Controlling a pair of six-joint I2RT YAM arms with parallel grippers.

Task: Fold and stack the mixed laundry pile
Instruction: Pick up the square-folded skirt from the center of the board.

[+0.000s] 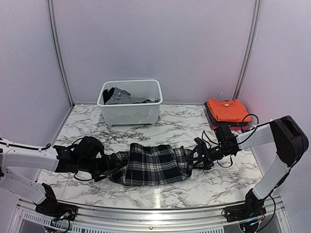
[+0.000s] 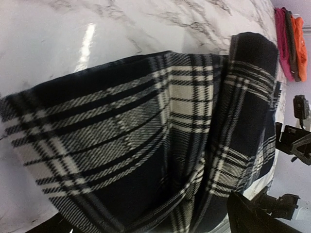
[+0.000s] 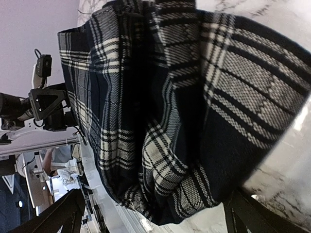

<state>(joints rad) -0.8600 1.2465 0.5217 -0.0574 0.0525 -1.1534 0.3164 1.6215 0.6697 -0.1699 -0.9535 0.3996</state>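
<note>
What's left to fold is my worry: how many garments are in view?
3 clearly: skirt in the middle of the table, orange T-shirt at back right, grey cloth in the tub. Pink and dark layers under the T-shirt may be more.

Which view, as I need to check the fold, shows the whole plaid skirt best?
Top external: the plaid skirt shows whole, outline and all. Each wrist view gives only a close patch of its folds, edges cut off.
</note>
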